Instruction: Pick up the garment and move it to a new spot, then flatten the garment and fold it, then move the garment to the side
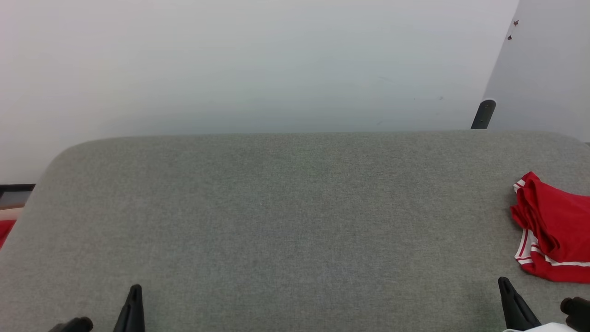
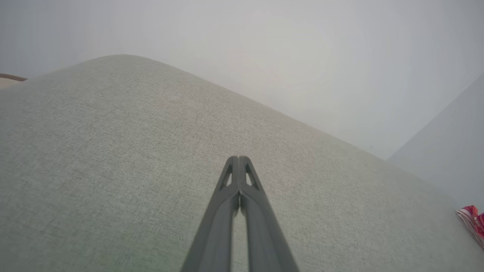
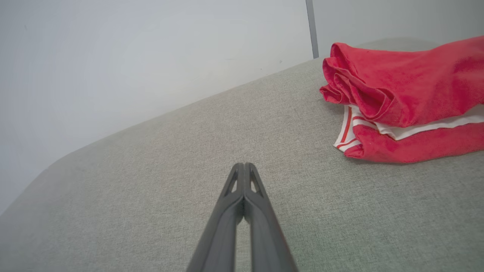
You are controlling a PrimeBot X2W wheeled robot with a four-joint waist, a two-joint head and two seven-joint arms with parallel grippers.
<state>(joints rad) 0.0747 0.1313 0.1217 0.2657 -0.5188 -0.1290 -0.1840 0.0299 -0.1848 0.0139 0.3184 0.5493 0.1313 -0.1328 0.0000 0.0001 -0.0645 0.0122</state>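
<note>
While the garment (image 1: 555,230) is lying bunched at the right edge of the grey top (image 1: 295,207), partly out of frame, the right claw (image 1: 505,283) is sitting near it, the bundle ahead and to its right. Its fingers are pressing together, empty. The left claw (image 1: 135,291), likewise pinched and empty, is hovering well apart by the near-left corner. Judging the right arm nearer.

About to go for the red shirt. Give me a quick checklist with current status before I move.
1. The garment found: ok, bunched at the right of the grey surface.
2. Whole garment in head view: not ok, cut by the right edge.
3. The right gripper free: ok, holds nothing, apart from the garment.
4. Its fingers parted for a grasp: not ok, pressed together.
5. The left gripper free: ok, shut and empty.
6. Print side up: cannot tell, folds hide it.
</note>
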